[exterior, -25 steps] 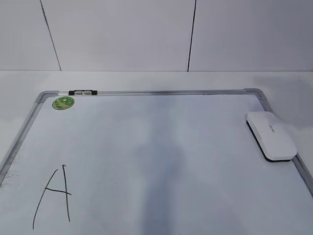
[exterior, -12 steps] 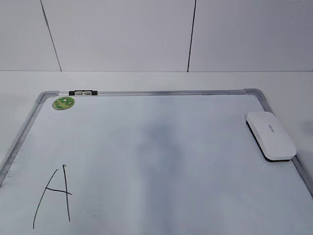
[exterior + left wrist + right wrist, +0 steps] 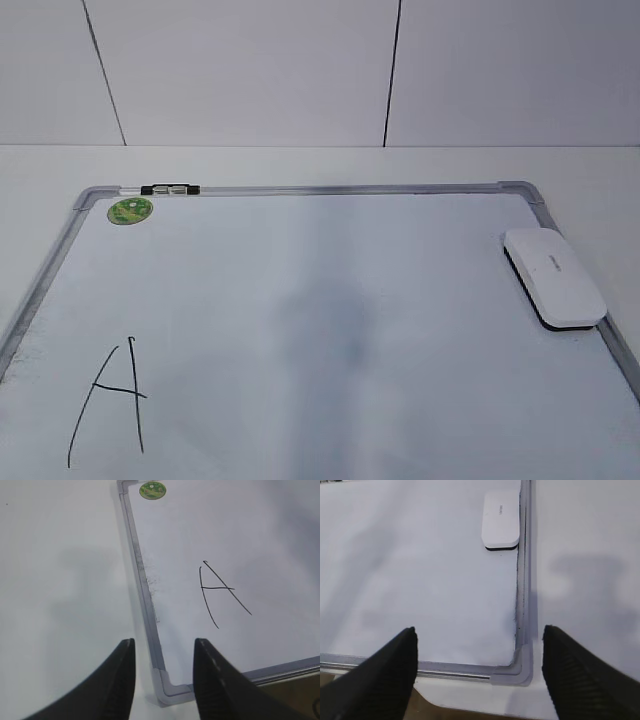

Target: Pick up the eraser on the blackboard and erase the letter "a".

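Note:
The eraser point(image 3: 553, 275), a white rounded block with a thin dark underside, lies on the blackboard point(image 3: 350, 188) against its right frame. It also shows at the top of the right wrist view point(image 3: 501, 517). No lowercase letter "a" shows in any view. Only a tall capital "A" point(image 3: 108, 400) stands near the board's left front, also in the left wrist view point(image 3: 220, 592). My left gripper point(image 3: 164, 645) is open and empty above the board's near left corner. My right gripper point(image 3: 478, 632) is wide open and empty above the near right corner point(image 3: 520, 665). Neither gripper shows in the exterior view.
A round green sticker point(image 3: 129, 210) sits at the board's far left corner, with a small black-and-silver clip point(image 3: 168, 189) on the far frame beside it. A white wall stands behind the white table point(image 3: 300, 160). The table's front edge shows below the board point(image 3: 470, 700).
The grey shadows on the board's middle and near the far right corner have faded and shifted. The eraser and board have not moved.

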Robot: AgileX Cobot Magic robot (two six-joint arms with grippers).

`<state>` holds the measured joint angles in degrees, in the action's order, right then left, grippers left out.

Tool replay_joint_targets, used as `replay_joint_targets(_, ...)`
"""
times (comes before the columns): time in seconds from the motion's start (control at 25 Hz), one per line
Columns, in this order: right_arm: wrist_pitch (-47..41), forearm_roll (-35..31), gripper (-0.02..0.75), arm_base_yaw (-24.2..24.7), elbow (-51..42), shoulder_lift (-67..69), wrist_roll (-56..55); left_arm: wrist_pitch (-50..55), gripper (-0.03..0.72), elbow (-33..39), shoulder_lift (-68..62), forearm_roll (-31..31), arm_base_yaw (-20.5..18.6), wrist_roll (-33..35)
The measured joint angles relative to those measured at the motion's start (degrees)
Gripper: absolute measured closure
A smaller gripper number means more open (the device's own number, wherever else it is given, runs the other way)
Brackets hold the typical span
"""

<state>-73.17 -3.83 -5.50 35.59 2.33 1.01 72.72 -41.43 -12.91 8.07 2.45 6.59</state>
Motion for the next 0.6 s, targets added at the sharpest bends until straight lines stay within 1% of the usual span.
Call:
replay_joint_targets(0.24,4.07,1.75,0.146,0.00,-5.38,-0.53,1.76,0.34,0.398,5.33,9.78,-0.62,0.00,0.68)
replay_joint_targets(0.36,4.61,1.98,0.146,0.00,-5.73,-0.53,2.16,0.47,0.398,7.87,12.02,-0.61,0.11,0.72)
replay_joint_targets(0.6,5.42,2.11,0.146,0.00,-6.12,-2.53,2.77,-6.57,0.398,11.58,12.14,-0.01,0.11,0.81)
